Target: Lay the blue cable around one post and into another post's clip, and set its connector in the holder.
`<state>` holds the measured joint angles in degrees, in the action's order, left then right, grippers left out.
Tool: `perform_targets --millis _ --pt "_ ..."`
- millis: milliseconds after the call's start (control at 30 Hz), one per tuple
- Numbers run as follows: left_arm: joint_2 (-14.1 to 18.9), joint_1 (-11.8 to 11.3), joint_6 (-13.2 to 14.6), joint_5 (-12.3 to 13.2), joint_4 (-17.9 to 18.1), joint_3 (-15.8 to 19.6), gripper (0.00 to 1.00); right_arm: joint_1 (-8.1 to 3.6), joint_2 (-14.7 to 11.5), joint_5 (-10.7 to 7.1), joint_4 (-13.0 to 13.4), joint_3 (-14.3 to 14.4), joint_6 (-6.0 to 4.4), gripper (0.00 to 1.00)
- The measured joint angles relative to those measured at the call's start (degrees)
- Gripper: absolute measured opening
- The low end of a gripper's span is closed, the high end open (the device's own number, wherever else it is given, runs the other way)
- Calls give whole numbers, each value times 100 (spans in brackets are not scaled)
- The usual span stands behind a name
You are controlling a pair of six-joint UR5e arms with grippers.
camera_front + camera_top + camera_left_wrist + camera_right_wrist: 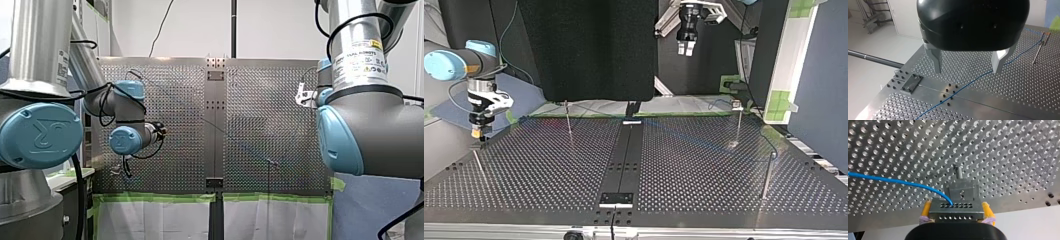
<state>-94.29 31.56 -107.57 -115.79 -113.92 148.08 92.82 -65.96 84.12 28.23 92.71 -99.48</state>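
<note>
Left gripper: black body with two metal fingers spread wide and nothing between them. You find it hanging well above the table, high over the far side in the top view.
Right gripper: the yellow pads are clamped on both sides of the connector. In the top view you see it low at the table's left edge, just above a thin post.
Connector: a metal block with two rows of small holes, held level in the right gripper.
Blue cable: one end enters the connector's top row of holes and arcs away to the left over the perforated surface. In the left wrist view you can follow it strung in the air above the table, crossing the centre plate, passing beneath the left gripper and running on toward the upright post at the far right.
Grey block: stepped, with one screw hole, just ahead of the connector, with a short pin rising beyond it. You cannot tell whether the connector touches it.
Upright post: one thin rod with a two-pronged clip on top, with the cable passing near it. Any contact is too small to judge.
</note>
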Motion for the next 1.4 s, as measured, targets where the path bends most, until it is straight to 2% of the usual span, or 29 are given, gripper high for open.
perform_targets --millis 267,500,700,1000,1167,1400 --pt "1 -54 0 61 -1 0 98 29 1 7 -53 6 45 0" --pt "-1 -89 33 78 -51 0 98 -74 -1 -42 21 -8 41 0" --pt "0 -130 85 105 -84 -1 98 -190 -2 -294 208 -50 41 0" --pt "-1 -221 164 115 -166 -32 98 -380 3 -728 193 -155 48 0" --pt "-3 -249 173 121 -181 -42 98 -501 30 -843 186 -159 49 0" --pt "-2 -298 190 128 -199 -55 98 -597 86 -937 202 -160 50 0"
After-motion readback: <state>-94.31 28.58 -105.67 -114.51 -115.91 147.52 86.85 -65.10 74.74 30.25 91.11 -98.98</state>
